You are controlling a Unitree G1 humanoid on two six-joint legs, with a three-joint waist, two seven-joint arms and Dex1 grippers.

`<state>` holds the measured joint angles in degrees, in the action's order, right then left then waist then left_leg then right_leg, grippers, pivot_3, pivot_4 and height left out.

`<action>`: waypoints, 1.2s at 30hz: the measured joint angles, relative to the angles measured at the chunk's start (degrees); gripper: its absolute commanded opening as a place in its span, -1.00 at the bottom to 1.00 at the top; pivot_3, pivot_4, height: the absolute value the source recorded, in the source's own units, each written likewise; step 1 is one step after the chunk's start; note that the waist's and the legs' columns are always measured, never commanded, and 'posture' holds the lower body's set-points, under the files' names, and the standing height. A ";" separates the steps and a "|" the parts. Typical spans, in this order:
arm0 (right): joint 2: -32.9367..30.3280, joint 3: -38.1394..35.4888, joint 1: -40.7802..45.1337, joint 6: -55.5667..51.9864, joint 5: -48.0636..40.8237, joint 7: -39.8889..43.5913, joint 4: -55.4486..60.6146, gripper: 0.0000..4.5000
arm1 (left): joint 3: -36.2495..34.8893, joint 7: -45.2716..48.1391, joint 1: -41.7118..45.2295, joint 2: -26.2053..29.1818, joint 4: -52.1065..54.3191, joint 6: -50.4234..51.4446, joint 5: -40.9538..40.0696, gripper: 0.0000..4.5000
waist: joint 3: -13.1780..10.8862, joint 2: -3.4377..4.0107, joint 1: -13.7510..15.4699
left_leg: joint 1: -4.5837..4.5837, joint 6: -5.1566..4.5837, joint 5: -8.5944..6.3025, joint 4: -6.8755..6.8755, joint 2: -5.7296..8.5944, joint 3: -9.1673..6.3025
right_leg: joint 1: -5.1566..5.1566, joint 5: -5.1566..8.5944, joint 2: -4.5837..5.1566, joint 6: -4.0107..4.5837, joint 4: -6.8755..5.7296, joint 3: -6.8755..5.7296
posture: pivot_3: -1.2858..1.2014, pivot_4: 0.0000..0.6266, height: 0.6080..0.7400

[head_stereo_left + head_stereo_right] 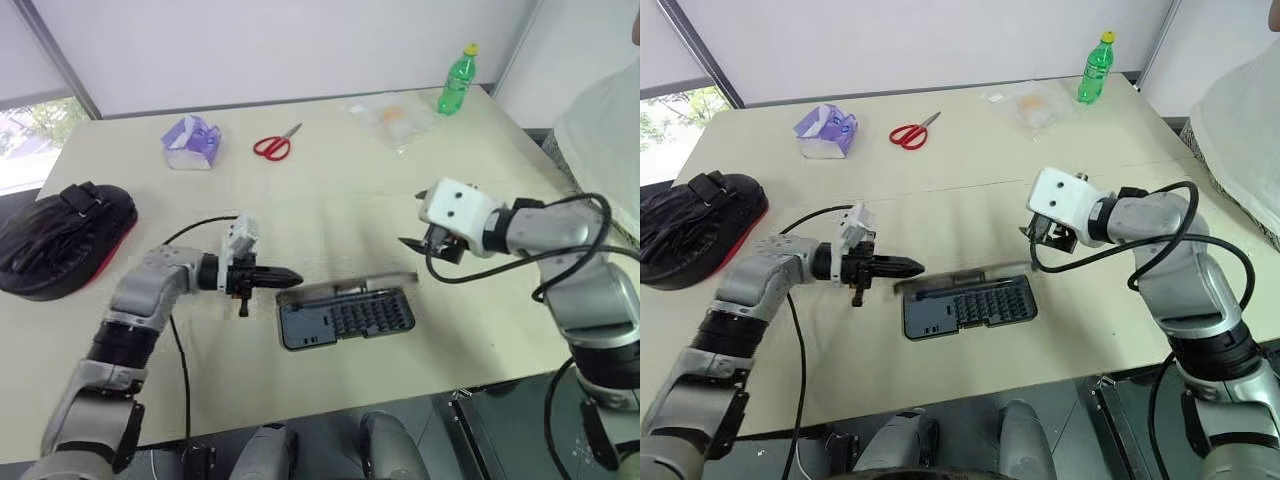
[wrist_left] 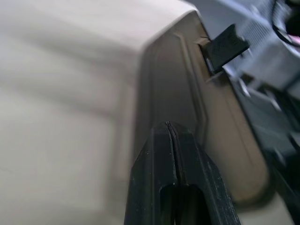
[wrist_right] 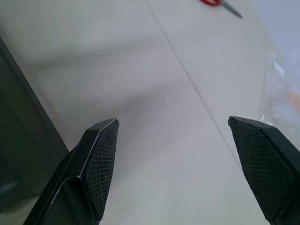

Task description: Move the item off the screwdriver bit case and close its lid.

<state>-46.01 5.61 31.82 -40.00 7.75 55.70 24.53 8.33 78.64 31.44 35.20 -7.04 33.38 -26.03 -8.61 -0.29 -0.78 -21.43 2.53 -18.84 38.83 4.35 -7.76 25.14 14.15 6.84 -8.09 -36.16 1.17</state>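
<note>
The boxing focus mitt [image 1: 55, 240] lies at the far left edge of the worktop [image 1: 330, 200], well apart from the screwdriver bit case [image 1: 345, 318], which sits near the front edge with its dark grey tray of bits exposed. The smoky-brown lid [image 1: 350, 289] looks to stand part-raised along the tray's far side, though its exact angle is hard to read. The left hand [image 1: 285, 277], fingers pressed together and holding nothing, points at the case's left end just beside it; the right hand [image 1: 420, 243] hovers spread above the worktop off the case's right end, gripping nothing.

The lid appears thin, stiff and light, with a slick plastic face that offers little to pinch. A nudge on its free long edge or near the latch tab would likely swing it down, and the shallow tray seems light enough to skid unless steadied. The bits could spill if it tips. Red scissors [image 1: 274, 146], a purple tissue pack [image 1: 192, 143], a clear bag [image 1: 392, 118] and a green bottle [image 1: 456, 80] lie beyond.
</note>
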 measured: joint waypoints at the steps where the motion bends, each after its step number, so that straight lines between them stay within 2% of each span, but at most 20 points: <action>1: -0.12 0.00 -0.01 -0.21 -0.12 -0.26 0.19 0.72 | 0.65 1.26 -0.37 0.95 0.76 0.00 0.07 -1.00 | 0.00 0.01 0.00 | 0.00 0.00 0.00 0.00 0.00 0.00 | 0.00 0.00 0.00 0.00 0.00 0.00 | 0.03 -0.52 1.00; 4: -0.45 -0.01 -0.27 -0.79 -0.36 -1.01 1.15 0.72 | 5.64 4.37 -2.77 3.41 2.09 -2.58 3.31 -1.00 | -0.02 0.04 0.02 | 0.01 -0.01 0.00 -0.02 0.00 0.02 | 0.00 0.00 0.00 0.00 0.01 0.01 | 0.03 -0.52 1.00; 10: -0.69 0.16 -1.86 -1.49 -1.40 -2.21 1.92 0.72 | 8.71 1.42 -3.48 -2.59 -1.77 -15.74 8.45 -1.00 | 0.03 0.11 1.18 | 0.33 -0.07 -0.04 0.12 0.02 0.02 | -0.50 0.00 0.03 0.00 0.10 -0.05 | 0.03 -0.52 1.00; 14: -1.13 0.37 -3.95 -2.61 -2.54 -2.40 4.27 0.72 | 9.07 0.55 -4.11 -3.09 -2.93 -21.63 9.76 -1.00 | 0.04 0.12 1.51 | 0.75 -0.50 -0.28 0.09 0.01 0.00 | -0.89 0.01 0.03 0.01 0.13 -0.03 | 0.03 -0.52 1.00; 17: -2.20 -0.23 -6.07 -4.26 -5.44 -1.24 6.07 0.72 | 8.64 0.62 -3.35 -3.20 -3.23 -19.49 9.09 -1.00 | 0.04 0.12 1.48 | 0.95 -0.54 -0.30 0.04 0.00 0.01 | -1.06 0.02 0.02 -0.01 0.13 -0.03 | 0.03 -0.52 1.00; 22: -1.75 -4.49 -8.98 -7.79 -15.73 2.68 10.33 0.72 | 7.22 0.65 -0.50 -4.32 -4.57 -8.49 4.79 -1.00 | -0.05 0.06 1.41 | 0.87 -0.55 -0.30 0.07 -0.01 -0.03 | -1.02 0.01 0.00 -0.01 0.11 -0.05 | 0.03 -0.52 1.00; 29: -2.21 -6.40 -13.61 -9.21 -25.86 5.43 13.05 0.72 | 3.50 1.30 8.41 -4.13 -5.91 0.31 0.26 -1.00 | -0.11 0.03 1.40 | 0.52 -0.27 -0.15 0.14 -0.01 -0.06 | -0.68 0.01 -0.01 -0.02 0.10 -0.11 | 0.03 -0.52 1.00; 32: -2.41 -6.17 -14.48 -9.19 -28.19 5.32 13.89 0.31 | 2.86 1.21 11.18 -5.80 -9.69 1.02 -0.01 -1.00 | -0.12 0.04 1.38 | 0.52 -0.27 -0.15 0.14 0.00 -0.05 | -0.68 0.01 -0.01 -0.02 0.10 -0.11 | 0.03 -0.52 1.00; 35: -2.30 -4.07 -15.67 -9.17 -29.46 4.89 14.66 -0.35 | 2.87 0.64 13.99 -8.26 -14.44 -0.53 1.05 -1.00 | -0.18 -0.02 1.42 | 0.48 -0.27 -0.15 0.16 0.00 -0.05 | -0.67 0.01 -0.02 -0.02 0.10 -0.14 | 0.03 -0.52 1.00; 36: -2.16 -2.96 -16.11 -9.16 -29.96 4.69 14.87 -0.64 | 2.90 0.24 15.18 -9.26 -16.37 -1.71 2.02 -1.00 | -0.21 -0.06 1.45 | 0.46 -0.27 -0.14 0.17 0.00 -0.05 | -0.67 0.01 -0.02 -0.02 0.11 -0.13 | 0.03 -0.52 1.00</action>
<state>-48.17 2.65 15.71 -49.16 -22.21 60.39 39.40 11.24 78.88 46.62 25.94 -23.41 31.67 -24.02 -8.82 -0.35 0.67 -20.96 2.26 -18.99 39.00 4.35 -7.81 24.47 14.17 6.82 -8.11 -36.05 1.03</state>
